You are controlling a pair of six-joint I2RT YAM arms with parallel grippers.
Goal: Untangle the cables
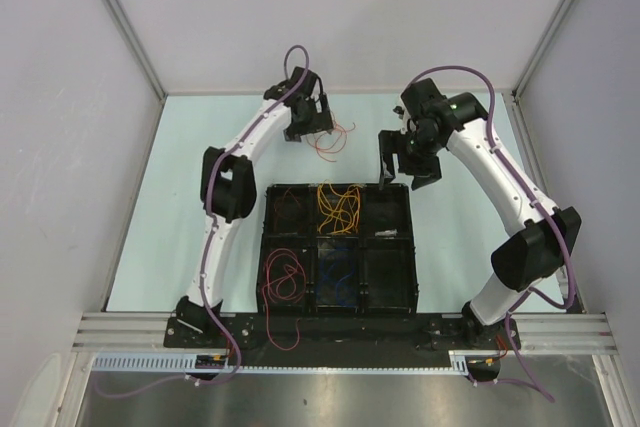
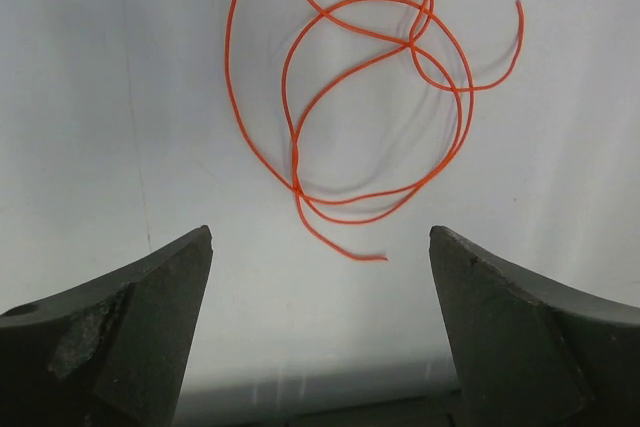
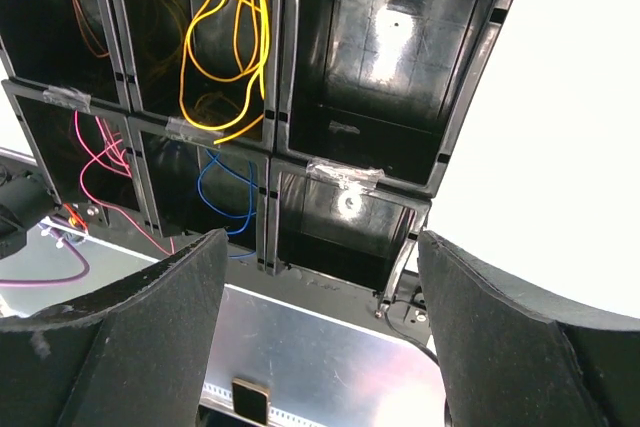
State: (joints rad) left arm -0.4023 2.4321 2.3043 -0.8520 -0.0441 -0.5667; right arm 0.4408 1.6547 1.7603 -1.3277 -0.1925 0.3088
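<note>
1. Two arms reach over a pale bench (image 1: pixel 200 127): the left arm (image 1: pixel 235 177) curves up the left of the top view, and the right arm (image 1: pixel 500 172) up the right.
2. A black tray (image 1: pixel 262 247) of six compartments sits at lower centre of that view, between the two arm bases.
3. One red-orange cable (image 1: pixel 330 139) lies loose on the bench just above the tray, beside the left arm's tip. It is outside every compartment.
4. From the left wrist, that cable (image 2: pixel 360 97) fills the upper middle of the frame in crossing loops, with one free end trailing down towards the gap between the fingers.
5. The left jaws stand wide apart and hold nothing; the cable touches neither finger.
6. The right jaws are also spread and empty. They hang above the tray's upper right corner in the top view.
7. An orange-yellow cable (image 1: pixel 338 209) is bundled in the upper middle compartment, and it shows bright at upper left of the right wrist frame (image 3: pixel 225 17).
8. A crimson cable (image 1: pixel 283 279) coils in the lower left compartment.
9. A dark blue cable (image 3: pixel 225 187) lies in the lower middle one — faint from above.
10. A thin brownish-red cable (image 3: pixel 80 17) shows in the upper left compartment, seen at the far left edge of the right wrist frame.
</note>
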